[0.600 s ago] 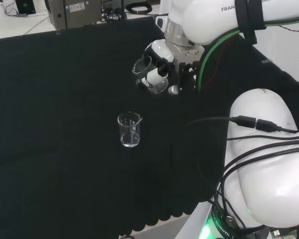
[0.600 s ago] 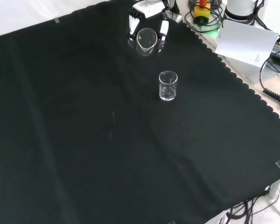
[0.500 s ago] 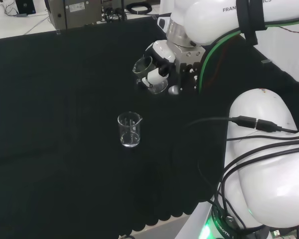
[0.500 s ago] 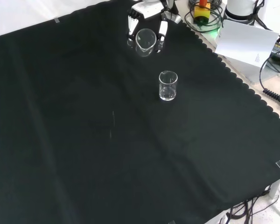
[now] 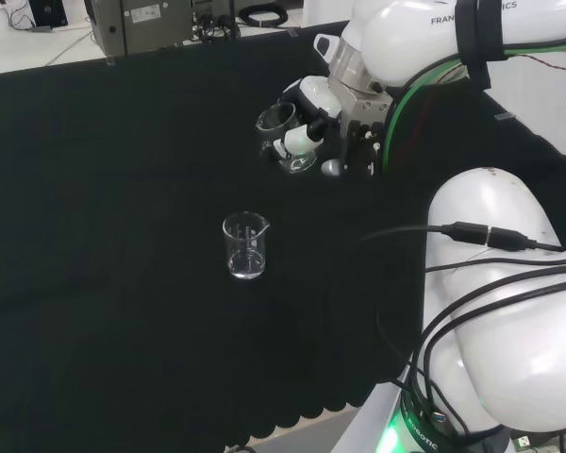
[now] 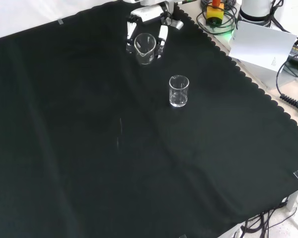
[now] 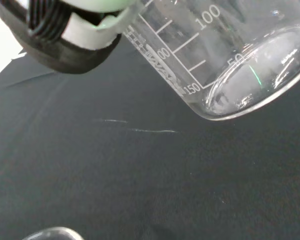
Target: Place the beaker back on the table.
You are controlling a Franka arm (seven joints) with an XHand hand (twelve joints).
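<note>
Seen from the head view, left to right: a second beaker (image 5: 244, 245) upright on the black cloth (image 5: 104, 189), apparently empty; to its right and farther off, the hand (image 5: 307, 132) curled round the tilted beaker (image 5: 281, 129), held clear of the cloth. From the front: held beaker (image 6: 144, 48) between fingers (image 6: 162, 37), mouth toward the camera. From the wrist: printed graduation marks (image 7: 187, 47) on its wall, contents unclear.

Even, diffuse overhead lighting; the black cloth (image 6: 114, 163) absorbs it and shows almost no shadows. White arm links (image 5: 509, 321) appear bright, nearly overexposed. In the wrist view, the hand (image 7: 75, 30) is blurred; glare streaks the held beaker (image 7: 230, 60).
</note>
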